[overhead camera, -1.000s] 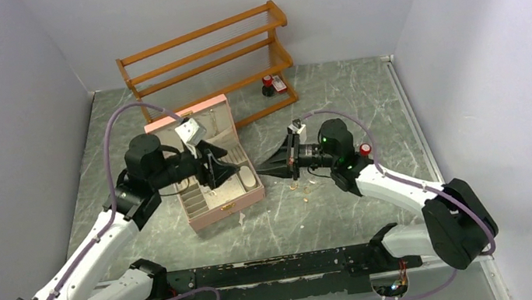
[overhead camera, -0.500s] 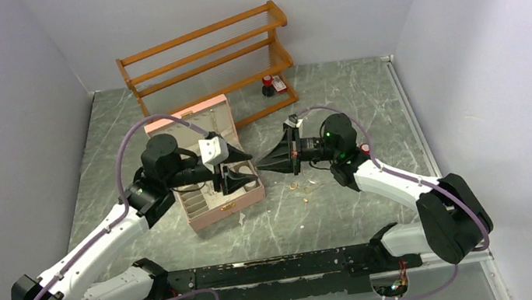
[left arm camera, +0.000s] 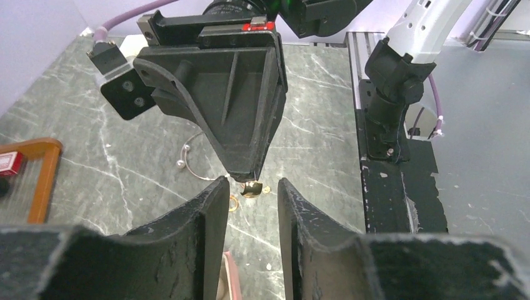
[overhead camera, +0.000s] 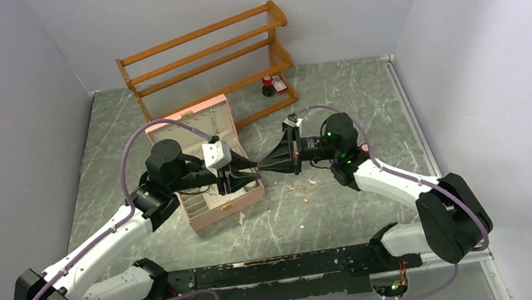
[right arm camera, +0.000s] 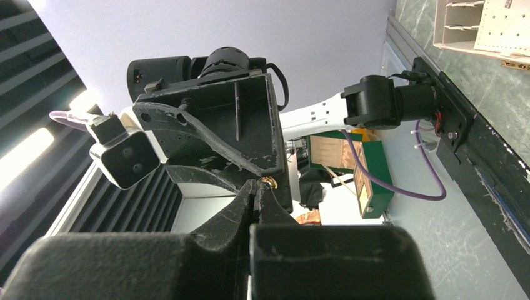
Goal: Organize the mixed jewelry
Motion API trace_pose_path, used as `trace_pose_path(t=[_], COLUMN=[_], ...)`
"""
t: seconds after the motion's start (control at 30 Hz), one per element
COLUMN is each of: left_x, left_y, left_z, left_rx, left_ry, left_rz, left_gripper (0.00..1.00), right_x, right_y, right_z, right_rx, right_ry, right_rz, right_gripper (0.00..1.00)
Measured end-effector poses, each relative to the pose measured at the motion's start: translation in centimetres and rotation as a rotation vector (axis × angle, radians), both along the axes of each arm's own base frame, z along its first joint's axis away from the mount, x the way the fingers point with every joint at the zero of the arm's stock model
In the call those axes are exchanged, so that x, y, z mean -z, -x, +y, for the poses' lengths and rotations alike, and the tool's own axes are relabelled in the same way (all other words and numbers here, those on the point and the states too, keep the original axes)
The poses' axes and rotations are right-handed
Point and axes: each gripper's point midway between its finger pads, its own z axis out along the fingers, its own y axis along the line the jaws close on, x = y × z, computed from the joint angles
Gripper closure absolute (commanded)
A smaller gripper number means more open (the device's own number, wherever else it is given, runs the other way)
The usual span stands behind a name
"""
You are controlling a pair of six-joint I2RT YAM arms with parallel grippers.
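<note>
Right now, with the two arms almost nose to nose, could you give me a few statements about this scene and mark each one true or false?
1. The right gripper pinches a tiny gold piece at its tip. True.
2. The left gripper is clamped shut on that piece. False: its fingers stand apart, and the piece shows in the gap between them.
3. The pink box lies open on the table. True.
4. The wooden rack stands beside the arm bases. False: it is at the far end, by the back wall.
5. Loose jewelry lies on the table beside the box. True.
</note>
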Motion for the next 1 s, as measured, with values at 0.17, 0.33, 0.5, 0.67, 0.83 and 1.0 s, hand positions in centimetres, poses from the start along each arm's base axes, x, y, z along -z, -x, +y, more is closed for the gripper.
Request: trace_pose_path(t=[0.17,0.33,0.5,0.67,0.83,1.0], left_x=[0.6,0.5,0.4,-0.4,-1.3,-1.1], left_y=[-0.2,-0.2,-0.3,-0.2,0.1,0.0], left_z=[-0.2,-0.3,-0.2,0.1,0.4,0.3], left_rx=[-0.001,-0.004,-0.015,-0.033,-0.035,-0.035], left_ry=[-0.010,-0.009,-0.008,0.006,0.026,0.021], left_rz=[0.022,0.026,0.032,0.012,-0.012,-0.007], left_gripper=[0.76,0.70,0.58,0.66,0.68,0.65], right_x=[-0.1,-0.4,-0.5,-0.5,-0.3,-0.3], right_y=[0.0,0.0,-0.1,-0.2,-0.3,-0.3], right_z=[0.0,-0.1,-0.1,-0.2,-0.3,-0.3], right_rx=[0.001,0.002,0.005,0.009,0.013,0.014], right_ry=[-0.006,-0.015,-0.021,-0.020,-0.014,-0.014], right_rz=[-0.002,-0.009,-0.016,-0.016,-0.018,-0.019], right_gripper=[1.00,1.00,1.00,1.00,1.00,1.00])
